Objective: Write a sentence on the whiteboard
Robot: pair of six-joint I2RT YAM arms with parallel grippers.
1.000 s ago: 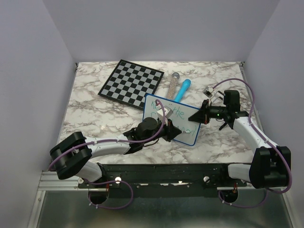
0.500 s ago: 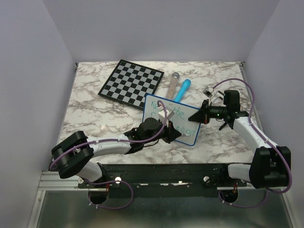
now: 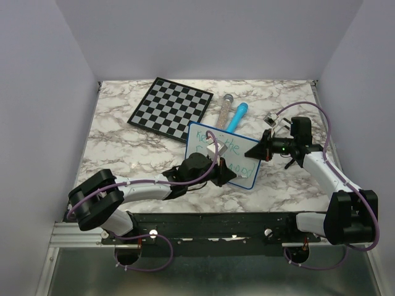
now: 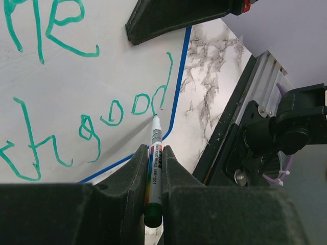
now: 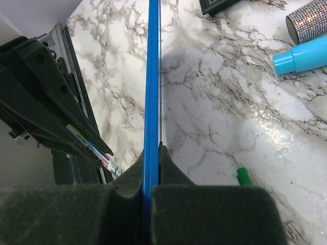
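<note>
The whiteboard (image 3: pixel 201 137), white with a blue rim, is held up at a tilt over mid-table. The green sentence (image 3: pixel 232 147) reads "Keep the" with a second line below it. My left gripper (image 3: pixel 229 174) is over the board's near right corner, shut on a whiteboard marker (image 4: pixel 155 145). In the left wrist view the marker's tip touches the board just under the "d" of "good". My right gripper (image 3: pixel 262 151) is shut on the board's right rim (image 5: pixel 152 76), which shows edge-on between its fingers in the right wrist view.
A black-and-white chessboard (image 3: pixel 171 106) lies at the back left. A glittery tube (image 3: pixel 223 108) and a cyan bottle (image 3: pixel 237 116) lie just behind the whiteboard. A green marker cap (image 5: pixel 243 176) lies on the marble behind the board.
My left gripper has moved slightly down at the end of the second line with the marker in it. The right arm and the board have stayed put.
</note>
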